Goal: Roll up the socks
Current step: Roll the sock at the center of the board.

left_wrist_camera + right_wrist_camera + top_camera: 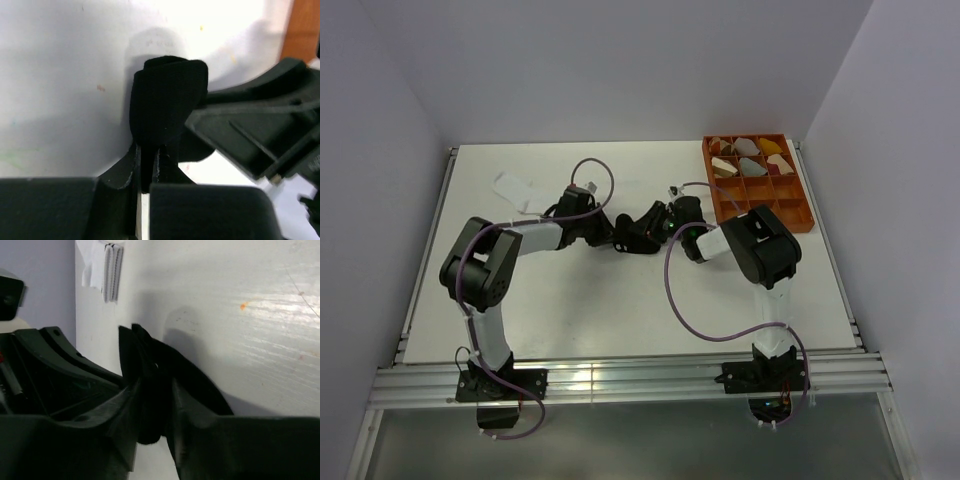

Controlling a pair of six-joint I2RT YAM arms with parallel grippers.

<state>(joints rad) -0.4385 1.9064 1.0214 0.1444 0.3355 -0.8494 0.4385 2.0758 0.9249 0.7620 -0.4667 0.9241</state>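
Lying flat toward the far left of the worktop, the white sock is shown. At centre, the partly rolled black sock is pinched by the left end effector, nearly closed on the fabric, while the right end effector, on the right, is partly open.

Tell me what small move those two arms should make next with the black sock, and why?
Probably the right end effector should wrap the loose end over the roll while the left end effector holds: only the left one pinches the black sock, which looks rolled but not tucked. The white sock lies apart.
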